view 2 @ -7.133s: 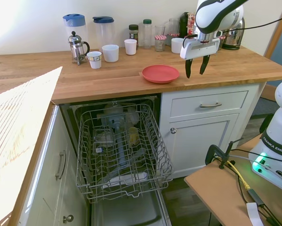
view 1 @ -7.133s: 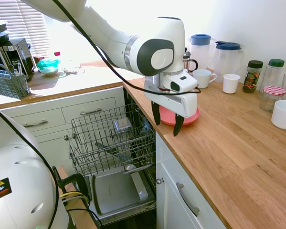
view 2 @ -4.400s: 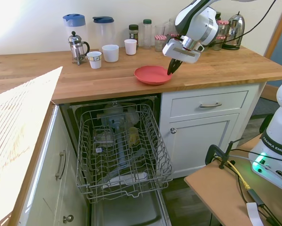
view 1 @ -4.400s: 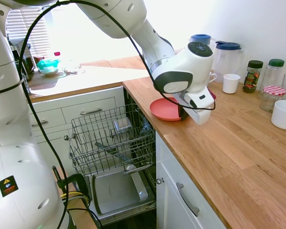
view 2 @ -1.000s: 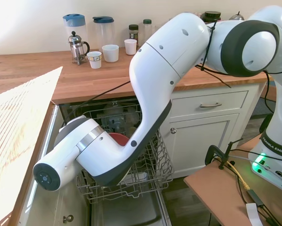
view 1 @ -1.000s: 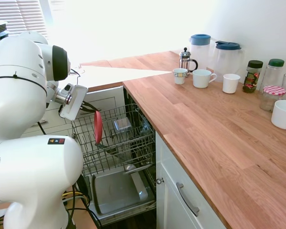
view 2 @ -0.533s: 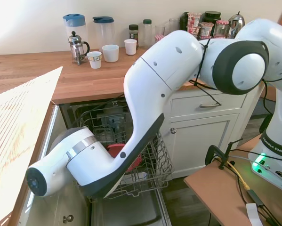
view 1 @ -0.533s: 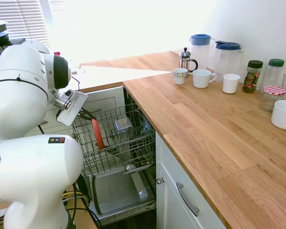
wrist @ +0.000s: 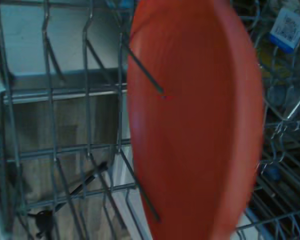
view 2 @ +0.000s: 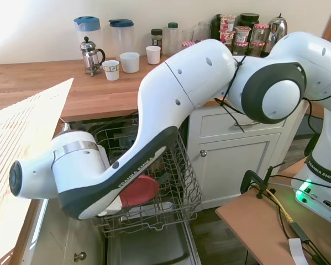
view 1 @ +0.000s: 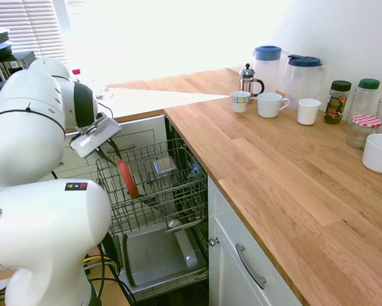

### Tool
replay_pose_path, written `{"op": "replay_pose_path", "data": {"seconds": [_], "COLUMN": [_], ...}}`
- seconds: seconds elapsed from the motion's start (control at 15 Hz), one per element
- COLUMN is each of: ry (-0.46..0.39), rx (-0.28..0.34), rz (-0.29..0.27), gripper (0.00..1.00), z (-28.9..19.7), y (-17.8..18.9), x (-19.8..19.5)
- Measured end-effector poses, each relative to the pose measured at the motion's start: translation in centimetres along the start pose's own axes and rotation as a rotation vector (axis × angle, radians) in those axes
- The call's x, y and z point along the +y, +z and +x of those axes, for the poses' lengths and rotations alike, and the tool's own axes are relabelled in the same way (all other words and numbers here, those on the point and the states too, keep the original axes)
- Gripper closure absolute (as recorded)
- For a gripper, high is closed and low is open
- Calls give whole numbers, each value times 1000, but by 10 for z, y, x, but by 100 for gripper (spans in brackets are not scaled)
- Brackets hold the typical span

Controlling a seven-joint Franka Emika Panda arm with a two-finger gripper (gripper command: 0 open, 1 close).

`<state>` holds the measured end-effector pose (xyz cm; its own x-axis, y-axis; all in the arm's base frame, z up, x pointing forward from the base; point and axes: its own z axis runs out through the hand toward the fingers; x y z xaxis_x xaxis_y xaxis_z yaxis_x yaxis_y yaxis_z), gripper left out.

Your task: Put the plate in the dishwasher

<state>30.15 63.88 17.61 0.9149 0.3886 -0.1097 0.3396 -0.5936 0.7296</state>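
Plate [view 1: 127,178] stands on edge, tilted, among the wires of the dishwasher [view 1: 154,191] rack at left centre of the first exterior view. Just above it hangs the gripper [view 1: 112,152], its dark fingers at the plate's upper rim; whether they clamp it or stand apart, I cannot tell.

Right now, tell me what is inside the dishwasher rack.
The plate stands on edge, tilted, in the dishwasher rack, just below the end effector. A small clear plastic container sits behind it. The arm hides most of the rack's contents in the second exterior view.
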Motion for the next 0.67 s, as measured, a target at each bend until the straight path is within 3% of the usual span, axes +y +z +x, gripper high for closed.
{"op": "replay_pose_path", "data": {"seconds": [0.33, 0.67], "ry": [40, 172], "rx": [-115, -195], "rz": [101, 299], "gripper": [0, 0], "z": [19, 64], "y": [-35, -67], "x": [56, 190]}}
